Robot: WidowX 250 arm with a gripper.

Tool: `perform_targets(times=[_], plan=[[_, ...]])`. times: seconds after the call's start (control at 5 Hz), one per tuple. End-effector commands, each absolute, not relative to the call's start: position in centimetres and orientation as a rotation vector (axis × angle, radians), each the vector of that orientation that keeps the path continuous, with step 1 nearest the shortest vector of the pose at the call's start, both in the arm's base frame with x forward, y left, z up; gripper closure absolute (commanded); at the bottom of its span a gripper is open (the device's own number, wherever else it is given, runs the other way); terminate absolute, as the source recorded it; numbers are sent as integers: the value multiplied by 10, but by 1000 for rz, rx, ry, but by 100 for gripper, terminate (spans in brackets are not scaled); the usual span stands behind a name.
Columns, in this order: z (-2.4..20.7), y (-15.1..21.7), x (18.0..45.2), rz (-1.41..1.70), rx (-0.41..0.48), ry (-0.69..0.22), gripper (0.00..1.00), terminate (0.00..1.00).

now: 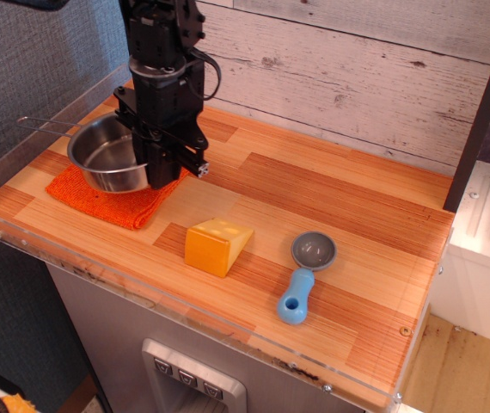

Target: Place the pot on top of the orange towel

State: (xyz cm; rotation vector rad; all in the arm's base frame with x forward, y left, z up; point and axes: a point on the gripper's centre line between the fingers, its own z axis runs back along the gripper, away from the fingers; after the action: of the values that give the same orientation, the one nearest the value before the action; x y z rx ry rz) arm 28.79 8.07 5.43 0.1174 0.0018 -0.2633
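- One pincer (pixel 164 168), black, closed on the right rim of the pot (pixel 107 155).
- Pot: shiny round steel, shallow, nothing inside, thin wire handle pointing left; held just over the orange towel (pixel 99 196).
- Towel: ribbed knit, flat on wood-plank bench (pixel 339 215), left end.

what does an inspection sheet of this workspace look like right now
surface: wooden counter with a clear plastic edge guard.
job's things: pot over the orange towel, wire handle pointing left; full contact not clear.
clutter: yellow cheese block; grey scoop with blue handle.
hand: hand at the pot's right rim; grip hidden.
cables: black cable looped on the arm.
surroundings: whitewashed plank wall behind.
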Motion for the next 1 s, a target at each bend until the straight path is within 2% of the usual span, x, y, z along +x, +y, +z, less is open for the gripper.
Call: perform_targets(times=[0.0,0.6,0.8], plan=[[59,93,292,-262,138,-21,100,0],[53,111,289,-243,114,31,100,0],[53,108,289,-254,110,44,0,0]])
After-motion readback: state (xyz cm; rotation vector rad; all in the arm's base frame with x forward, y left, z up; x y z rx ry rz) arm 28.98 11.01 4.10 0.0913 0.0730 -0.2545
